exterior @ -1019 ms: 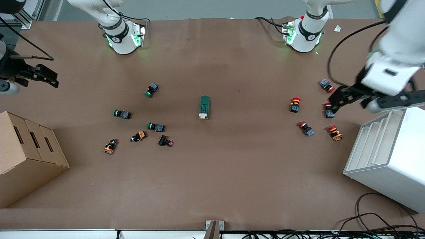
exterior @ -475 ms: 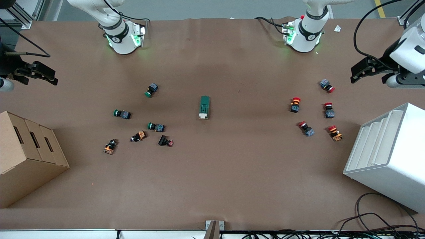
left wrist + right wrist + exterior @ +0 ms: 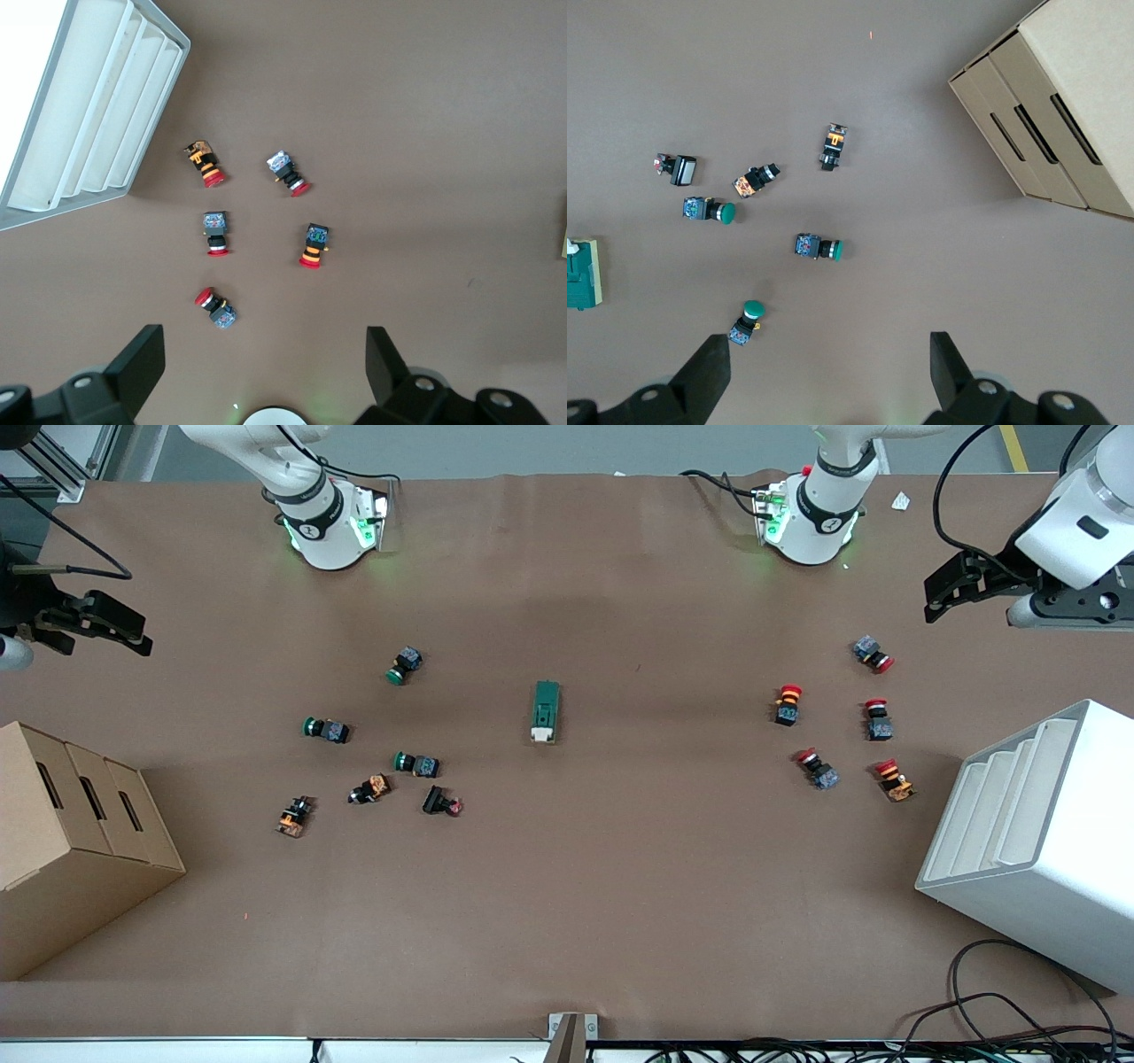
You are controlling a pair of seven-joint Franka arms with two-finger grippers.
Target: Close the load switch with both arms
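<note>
Green block: I am reading the load switch as a small dark green moulded body lying flat on the brown table cover, long axis running toward the front camera, white handle piece at the nearer end.
Switch position: it is sitting mid-table, well apart from both grippers, between the green push buttons toward the right arm's end and the red push buttons toward the left arm's end.
Handling estimate: I am judging it light, rigid and smooth-sided, so likely to skate on the cover if pushed from one end only.
Hold point, body: I am planning to pinch one gripper across the long green flanks, away from the handle, to pin the block.
Hold point, handle: I am expecting the other gripper to work the white piece; its travel direction I cannot tell.
Fragility: I am treating the white piece as the weak part, so a gentle, square push.
Left gripper: hanging over the table's left-arm end above the red buttons, jaws spread wide with nothing between them, as the left wrist view shows.
Right gripper: hovering at the table edge on the right arm's end, beside the cardboard box, jaws likewise parted and empty.
White rack: standing toward the left arm's end, clear of the switch.
</note>
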